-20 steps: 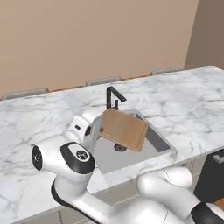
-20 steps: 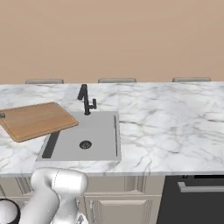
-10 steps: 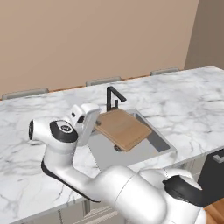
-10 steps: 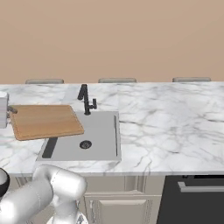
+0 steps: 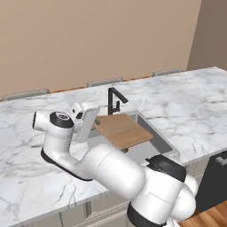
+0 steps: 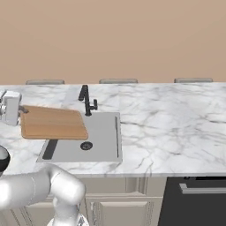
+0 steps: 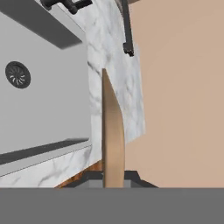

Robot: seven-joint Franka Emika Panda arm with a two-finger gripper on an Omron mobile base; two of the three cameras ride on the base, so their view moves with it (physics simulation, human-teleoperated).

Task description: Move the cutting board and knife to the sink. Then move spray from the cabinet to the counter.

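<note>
While the white arm reaches across from the near side, its two-finger tool (image 5: 94, 120) is clamped shut on one short edge of the flat rectangular light-brown wooden cutting board (image 5: 123, 131), holding it up in the air. Seen from the left base view, the board hangs roughly level over the left part of the grey rectangular sink basin (image 5: 153, 146), with its far corner close to the black angular faucet (image 5: 115, 99). From the right base view the tool (image 6: 20, 112) sits at the board's left end, and the board (image 6: 54, 123) spreads to the right over the left rim of the sink (image 6: 103, 137) and the white grey-veined marble desk (image 6: 167, 128) beside it, hiding part of the basin; the round dark drain (image 6: 86, 145) lies uncovered just past the board's near edge. The faucet (image 6: 87, 100) stands just behind the board's right corner. In the hand view the board (image 7: 113, 135) appears edge-on as a thin tan strip rising from between the dark fingertips (image 7: 133, 177), with the grey basin and its drain (image 7: 18, 74) on one side and the marble slab (image 7: 114, 74) running behind it toward the tan wall. Whether the board touches the rim of the sink cannot be told.
</note>
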